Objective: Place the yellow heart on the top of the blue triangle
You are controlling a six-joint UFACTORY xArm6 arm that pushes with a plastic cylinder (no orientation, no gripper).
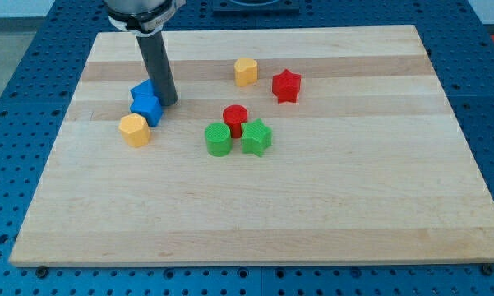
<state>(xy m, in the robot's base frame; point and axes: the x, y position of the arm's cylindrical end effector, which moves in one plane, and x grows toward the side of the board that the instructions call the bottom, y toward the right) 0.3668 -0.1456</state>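
Nearest to me, the yellow hexagon (135, 130) lies touching the lower left of the blue blocks (145, 102). My tip (169, 103) stands at their right side. There is no pincer, only a rod holding nothing, so I judge it must push. The bench (312, 214) carries everything.

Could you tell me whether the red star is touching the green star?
No: the red star sits apart near the view's top right, while the green star lies lower, beside the red cylinder.
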